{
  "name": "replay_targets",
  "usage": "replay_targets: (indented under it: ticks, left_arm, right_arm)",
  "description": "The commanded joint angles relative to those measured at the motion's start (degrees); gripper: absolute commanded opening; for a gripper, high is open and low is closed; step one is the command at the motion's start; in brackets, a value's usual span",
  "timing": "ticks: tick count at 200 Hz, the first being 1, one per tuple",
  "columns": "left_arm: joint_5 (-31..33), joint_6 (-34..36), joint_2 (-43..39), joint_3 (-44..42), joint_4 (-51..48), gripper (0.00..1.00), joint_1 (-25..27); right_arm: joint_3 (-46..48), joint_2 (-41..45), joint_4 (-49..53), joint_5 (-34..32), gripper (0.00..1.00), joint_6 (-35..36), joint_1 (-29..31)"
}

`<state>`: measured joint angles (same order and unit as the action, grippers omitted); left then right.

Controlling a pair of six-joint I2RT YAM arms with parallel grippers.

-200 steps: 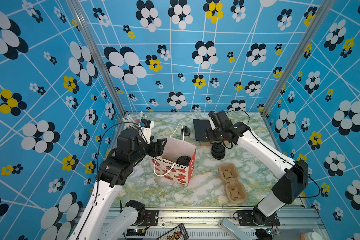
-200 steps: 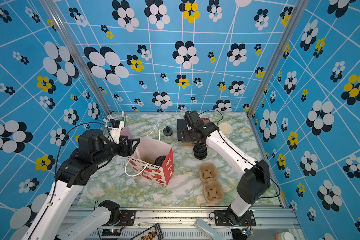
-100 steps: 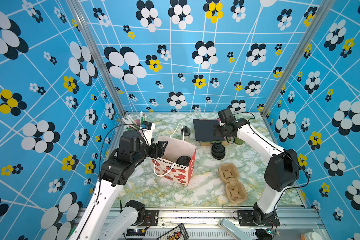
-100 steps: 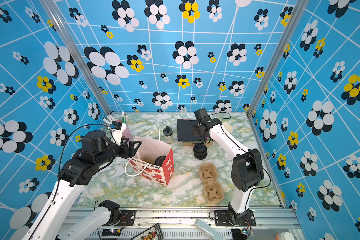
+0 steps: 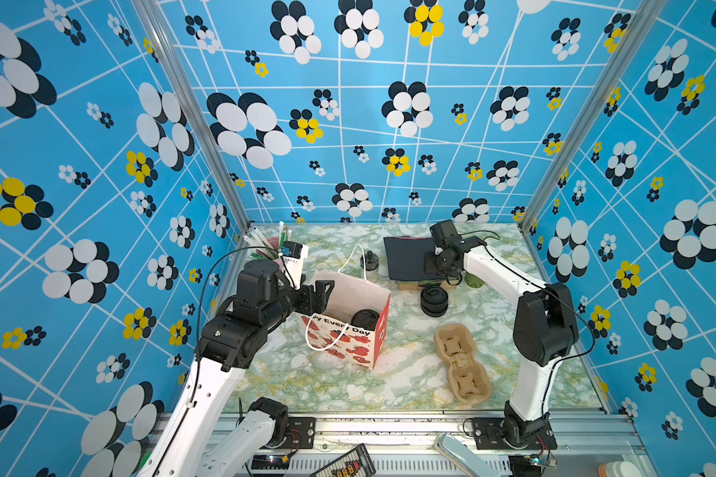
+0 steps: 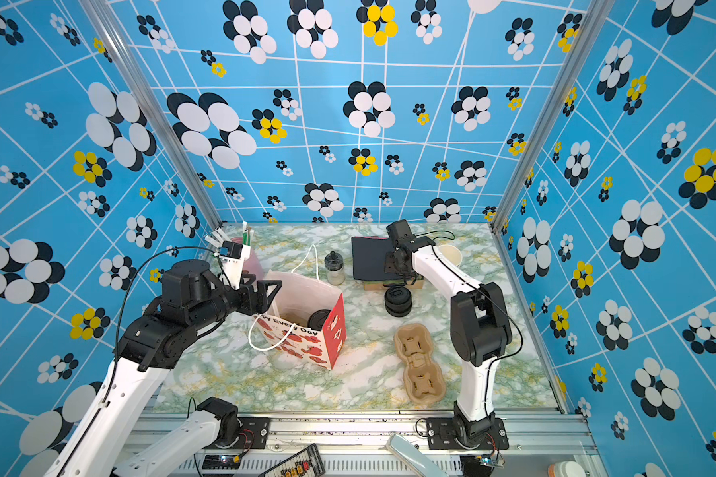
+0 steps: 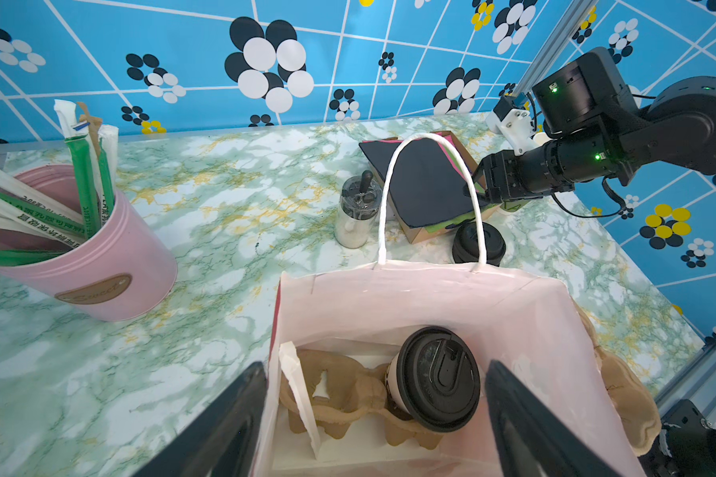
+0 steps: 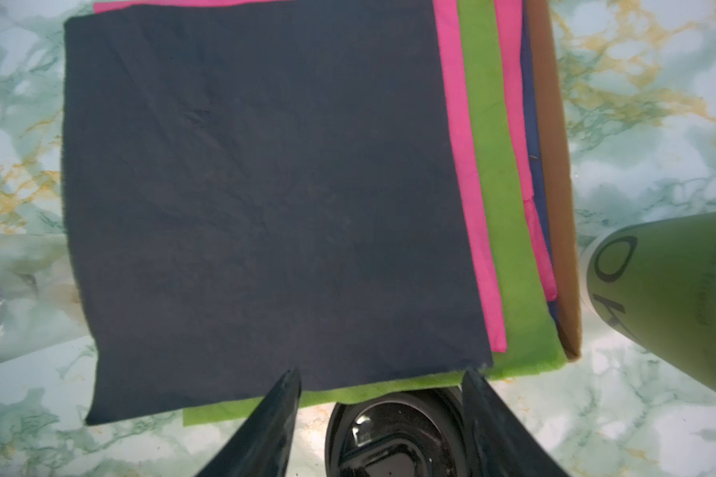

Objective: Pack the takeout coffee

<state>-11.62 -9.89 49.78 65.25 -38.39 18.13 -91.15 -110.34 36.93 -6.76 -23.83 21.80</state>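
Two hazards stand out, one for each arm.

In both top views the takeout coffee [image 5: 364, 320] stands lidded inside the paper bag [image 5: 344, 345], toward the 4 o'clock corner of its mouth. The left gripper [image 5: 325, 295] sits at the bag's 9 o'clock rim, jaws wide and empty. The right gripper [image 5: 433, 264] hangs over the napkin stack [image 5: 406, 258], roughly at the bag's 1 o'clock. The stack of black lids [image 5: 433, 301] lies close at that gripper's 6 o'clock.

The left wrist view shows the coffee [image 7: 439, 378] seated in one well of a cardboard carrier [image 7: 335, 388] on the bag's floor, with the other well empty. One of the fingers [image 7: 232, 413] is outside the bag's side wall and the other is over its mouth, so the thin wall runs between them. A sideways pull or a careless squeeze here would likely drag or crumple the light bag and tilt the cup out of its well. The white rope handle [image 7: 389, 186] stands upright and could also hook on a retreating arm.

In the right wrist view the right gripper [image 8: 380, 373] has its jaws partly apart, holding nothing, at the near edge of the black napkin [image 8: 265, 198]. The lids [image 8: 393, 437] lie directly beyond that edge. A pinch there may lift several coloured sheets at once or shove the lids. The green cup [image 8: 670, 301] beside the box could be knocked as well.
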Motion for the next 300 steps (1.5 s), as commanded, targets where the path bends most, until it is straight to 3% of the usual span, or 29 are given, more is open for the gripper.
replay_targets:
  ticks: [1, 49, 141, 183, 212, 263, 300]
  left_arm:
    - [-0.88, -0.56, -0.85, -1.33, 0.95, 0.84, 0.38]
    - [-0.96, -1.25, -0.73, -1.45, 1.64, 0.85, 0.27]
    - [-1.13, -1.89, -0.60, -1.58, 1.40, 0.85, 0.34]
    - [-1.13, -2.07, -1.09, -2.34, 1.30, 0.85, 0.29]
    - [-1.04, -2.15, -1.35, -2.97, 1.39, 0.85, 0.25]
    - [-1.57, -2.85, -1.35, -3.80, 1.86, 0.85, 0.25]
    - [-1.65, -3.02, -1.15, -3.82, 2.00, 0.86, 0.32]
  right_arm:
    - [-2.19, -0.05, -1.73, 3.69, 0.64, 0.67, 0.47]
    - [-10.98, -5.20, 2.70, -1.05, 0.64, 6.36, 6.07]
    - [-45.34, -29.25, 18.10, -11.48, 0.63, 8.01, 12.58]
    - [-59.20, -39.11, 25.30, -19.10, 0.57, 7.52, 14.10]
    - [-60.68, -40.91, 25.41, -21.23, 0.46, 7.00, 14.49]
    - [-60.60, -39.22, 24.70, -19.05, 0.26, 5.75, 14.48]
    - [-60.49, -37.81, 24.37, -16.56, 0.24, 5.53, 14.41]
